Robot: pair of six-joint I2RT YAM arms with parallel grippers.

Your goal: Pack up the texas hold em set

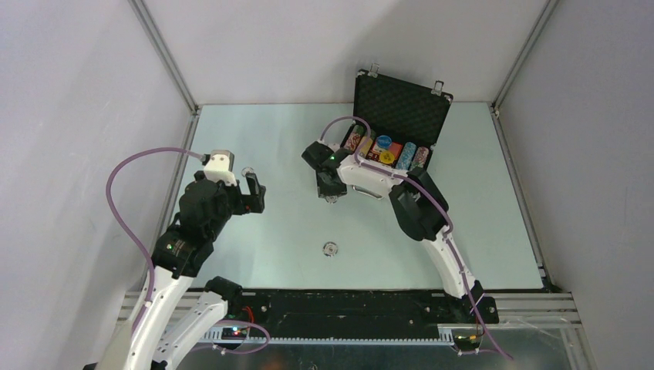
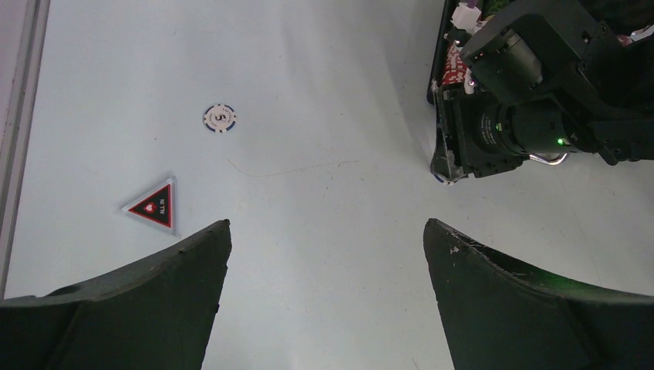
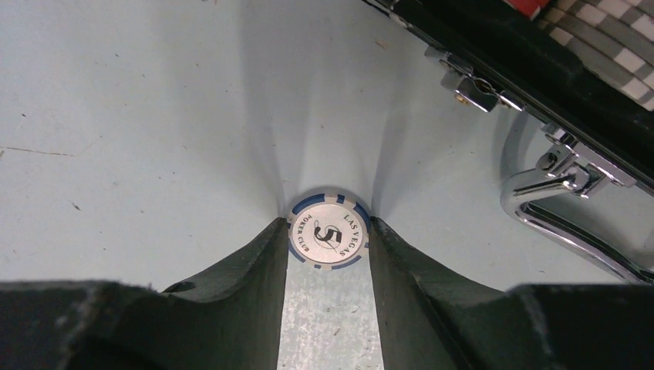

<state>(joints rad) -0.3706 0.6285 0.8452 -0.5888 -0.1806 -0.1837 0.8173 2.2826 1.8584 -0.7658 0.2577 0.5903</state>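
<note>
Poker chip [image 3: 328, 236] lay flat on the counter [image 3: 116, 116] just beside the open briefcase [image 3: 501, 54], its rim pinched between the right fingers [image 3: 231, 285]. Light, stiff and probably slippery, it seemed best held by opposite edges. Left fingers [image 2: 154, 301] stood wide apart, empty.

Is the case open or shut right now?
Open. The case has its lid standing upright at the far side, foam lining showing, and the rows of chips in its bottom half are exposed.
</note>
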